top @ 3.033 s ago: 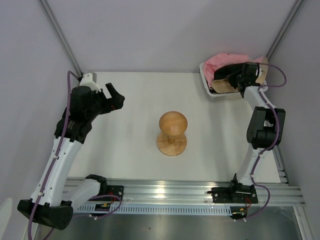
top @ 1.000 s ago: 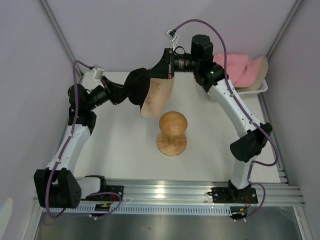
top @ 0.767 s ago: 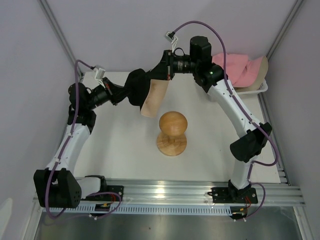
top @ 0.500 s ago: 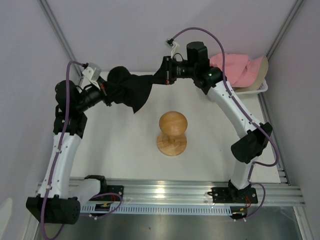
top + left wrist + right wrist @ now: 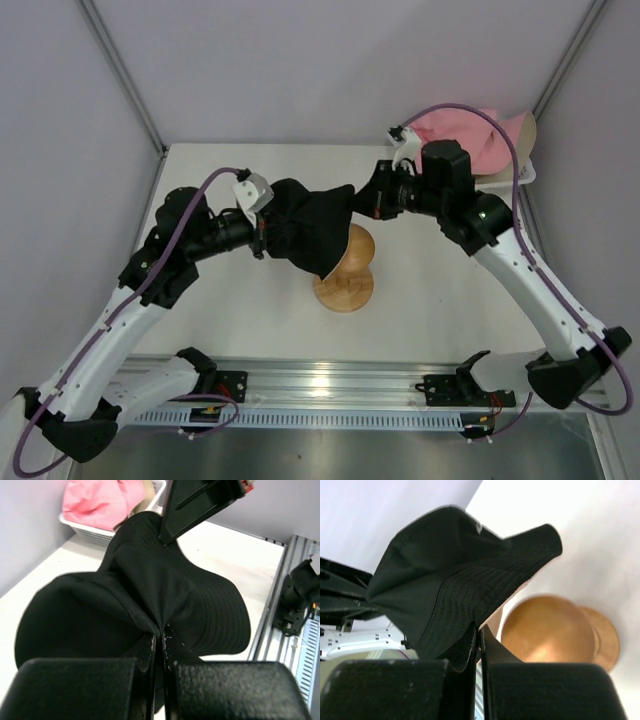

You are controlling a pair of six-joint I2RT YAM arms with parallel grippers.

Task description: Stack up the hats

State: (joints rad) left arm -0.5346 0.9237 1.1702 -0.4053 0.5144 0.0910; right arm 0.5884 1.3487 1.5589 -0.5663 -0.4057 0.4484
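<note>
Both arms have swung the black hat (image 5: 310,225) from behind the wooden stand (image 5: 348,287) to just above its knob. The left claw (image 5: 262,236) and right claw (image 5: 370,200) are each clenched on the brim. Nothing is stacked yet; a pink hat (image 5: 465,125) waits in the basket (image 5: 522,176) behind the stand.

no readable text, small pale mark (image 5: 478,528) on black hat (image 5: 445,580) illegible

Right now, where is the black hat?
In the top view, the black hat hangs mid-table, pinched between the left gripper and the right gripper, overlapping the left side of the wooden stand.
</note>
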